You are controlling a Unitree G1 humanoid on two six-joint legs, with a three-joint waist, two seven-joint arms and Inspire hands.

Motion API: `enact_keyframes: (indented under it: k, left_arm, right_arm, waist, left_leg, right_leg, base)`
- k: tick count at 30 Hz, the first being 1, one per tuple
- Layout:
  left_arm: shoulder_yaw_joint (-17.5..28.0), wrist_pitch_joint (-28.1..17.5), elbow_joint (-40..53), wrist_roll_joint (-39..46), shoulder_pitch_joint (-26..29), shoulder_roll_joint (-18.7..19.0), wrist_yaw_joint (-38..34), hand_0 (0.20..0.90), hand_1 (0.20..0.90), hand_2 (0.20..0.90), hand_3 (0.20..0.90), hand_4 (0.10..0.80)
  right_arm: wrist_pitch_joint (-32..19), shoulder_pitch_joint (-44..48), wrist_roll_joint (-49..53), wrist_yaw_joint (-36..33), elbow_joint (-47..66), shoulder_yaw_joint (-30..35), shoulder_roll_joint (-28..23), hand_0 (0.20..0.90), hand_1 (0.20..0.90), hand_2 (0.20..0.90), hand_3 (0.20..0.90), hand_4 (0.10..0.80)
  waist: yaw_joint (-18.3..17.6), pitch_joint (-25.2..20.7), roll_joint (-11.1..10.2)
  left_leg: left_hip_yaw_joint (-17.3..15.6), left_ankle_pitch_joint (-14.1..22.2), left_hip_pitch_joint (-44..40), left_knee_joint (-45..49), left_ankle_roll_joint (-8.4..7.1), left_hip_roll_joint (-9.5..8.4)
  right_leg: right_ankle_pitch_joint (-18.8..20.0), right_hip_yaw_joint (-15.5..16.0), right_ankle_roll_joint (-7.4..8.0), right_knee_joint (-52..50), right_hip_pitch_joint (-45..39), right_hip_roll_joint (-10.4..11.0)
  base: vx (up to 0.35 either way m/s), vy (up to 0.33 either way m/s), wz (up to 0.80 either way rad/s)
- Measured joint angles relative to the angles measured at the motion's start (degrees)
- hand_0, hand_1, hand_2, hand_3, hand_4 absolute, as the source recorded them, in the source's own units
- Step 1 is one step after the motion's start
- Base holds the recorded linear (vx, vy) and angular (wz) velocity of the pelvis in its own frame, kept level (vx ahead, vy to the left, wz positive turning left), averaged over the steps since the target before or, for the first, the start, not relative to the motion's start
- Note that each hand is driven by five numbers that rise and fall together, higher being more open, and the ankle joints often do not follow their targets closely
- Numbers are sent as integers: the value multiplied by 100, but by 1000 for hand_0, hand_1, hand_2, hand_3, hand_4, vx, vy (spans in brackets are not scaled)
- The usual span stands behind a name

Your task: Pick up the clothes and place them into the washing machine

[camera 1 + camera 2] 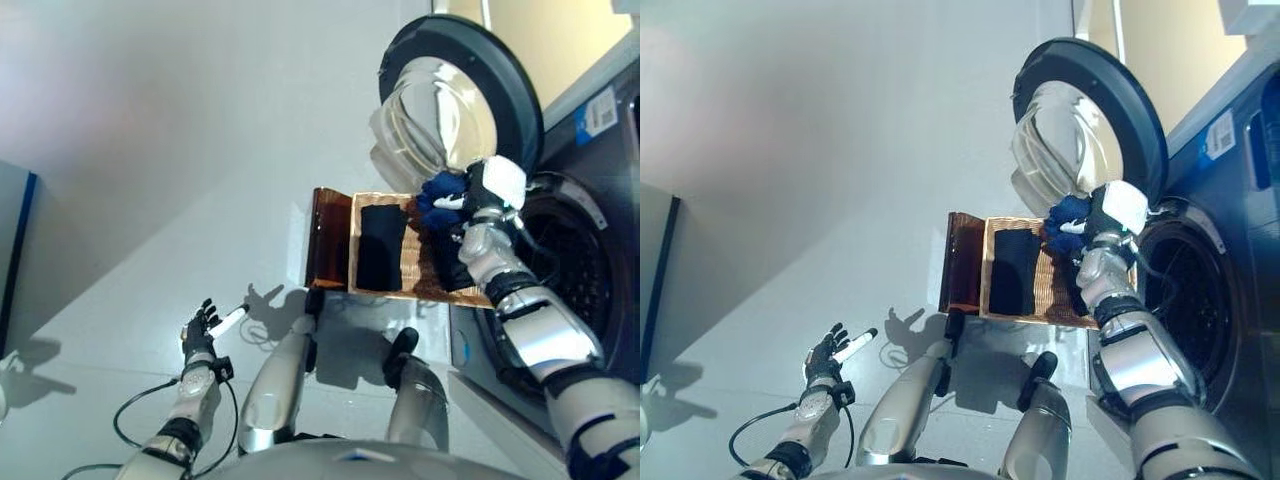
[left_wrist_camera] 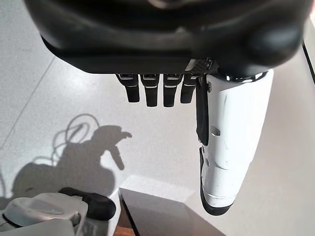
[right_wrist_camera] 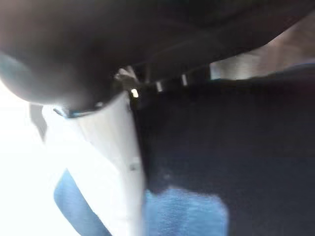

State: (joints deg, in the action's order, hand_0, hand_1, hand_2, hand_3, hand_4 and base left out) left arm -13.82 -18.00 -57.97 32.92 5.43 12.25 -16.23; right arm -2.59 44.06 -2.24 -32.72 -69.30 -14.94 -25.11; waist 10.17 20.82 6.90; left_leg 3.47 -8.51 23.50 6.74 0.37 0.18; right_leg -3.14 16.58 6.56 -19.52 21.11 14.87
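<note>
My right hand (image 1: 478, 205) is shut on a blue cloth (image 1: 437, 197) and holds it above the far end of the wicker basket (image 1: 378, 291), just beside the washing machine's round opening (image 1: 565, 265). In the right wrist view the blue cloth (image 3: 187, 211) shows past the white thumb (image 3: 118, 147), with dark fabric (image 3: 236, 147) close behind it. A black cloth (image 1: 381, 245) lies in the basket. My left hand (image 1: 200, 330) hangs low at the left over the floor, fingers (image 2: 152, 91) straight, holding nothing.
The machine's round glass door (image 1: 455, 90) stands open above the basket. The basket stands between a dark brown box (image 1: 328, 240) and the dark machine front (image 1: 600, 140). Pale floor spreads to the left.
</note>
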Motion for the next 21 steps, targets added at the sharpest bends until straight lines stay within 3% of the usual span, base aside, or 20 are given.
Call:
enact_keyframes:
  k: [3,8,11,16,21]
  left_arm:
    - [9,-8,14,-7,-6,9,-1,900,900,900,900,800]
    - [7,-15,23,-6,-12,11,-37,900,900,900,900,800]
    - [-29,-118,131,38,92,-103,-69,900,900,900,900,800]
    - [-150,-244,247,177,98,-298,-1,900,900,900,900,800]
    - [-326,-237,119,371,21,-334,73,900,900,900,900,800]
  right_arm:
    - [-431,-398,1734,24,-109,835,311,200,200,200,200,300]
    - [-1087,-733,3842,45,40,1524,753,200,200,200,200,300]
    - [-1864,-878,5324,242,743,2178,1222,200,200,200,200,300]
    - [-2914,-901,6534,254,1252,2876,1817,200,200,200,200,300]
    - [-3385,-730,6822,141,1461,3333,1760,200,200,200,200,300]
  waist:
    - [-2,2,4]
    - [-11,52,45]
    - [-130,299,247]
    - [-159,506,453]
    - [-176,515,514]
  left_leg:
    - [-20,16,-1,5,21,-20]
    - [-95,74,150,129,79,-73]
    - [-265,313,528,742,169,-140]
    - [-335,677,840,1468,239,-270]
    - [-343,1002,1362,2181,387,-399]
  right_leg:
    - [32,0,18,71,-33,14]
    - [15,-47,19,-78,173,99]
    - [-82,-224,39,-483,518,195]
    - [-286,-458,104,-1067,845,401]
    - [-370,-654,148,-1479,1273,535]
  base:
    - [-17,41,-2]
    - [-60,87,-5]
    - [-39,99,-13]
    - [46,46,-5]
    - [-1,53,-8]
